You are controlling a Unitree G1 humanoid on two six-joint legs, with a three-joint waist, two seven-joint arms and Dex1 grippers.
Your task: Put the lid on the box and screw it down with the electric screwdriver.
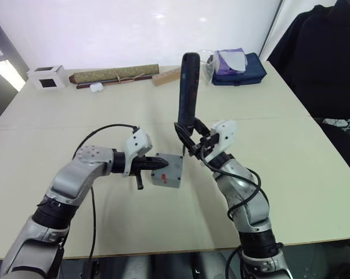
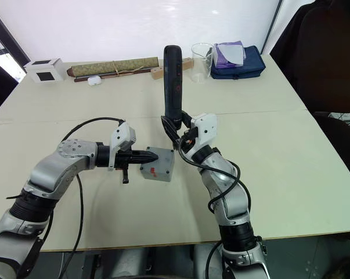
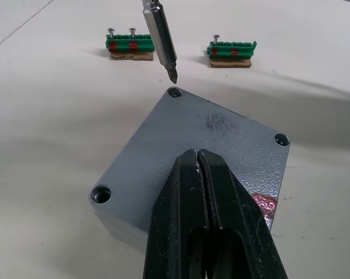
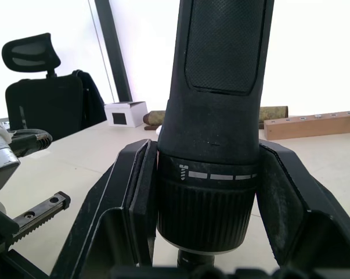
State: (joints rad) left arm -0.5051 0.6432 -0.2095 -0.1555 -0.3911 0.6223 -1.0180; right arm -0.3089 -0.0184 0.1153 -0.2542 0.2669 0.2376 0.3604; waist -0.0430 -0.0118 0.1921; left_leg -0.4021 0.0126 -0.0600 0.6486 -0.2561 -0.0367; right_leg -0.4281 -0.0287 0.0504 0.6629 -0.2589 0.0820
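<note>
The surface lay open around the box; the screwdriver stood upright beside it, blocking that side.

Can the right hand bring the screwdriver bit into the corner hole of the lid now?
Probably yes: the bit hangs just above that hole, nothing between them; the left hand presses elsewhere.

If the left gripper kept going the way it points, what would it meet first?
The left gripper is shut and already rests on the lid. Going on, it would slide toward the screwdriver bit hovering over the far corner hole, though depth is uncertain.
</note>
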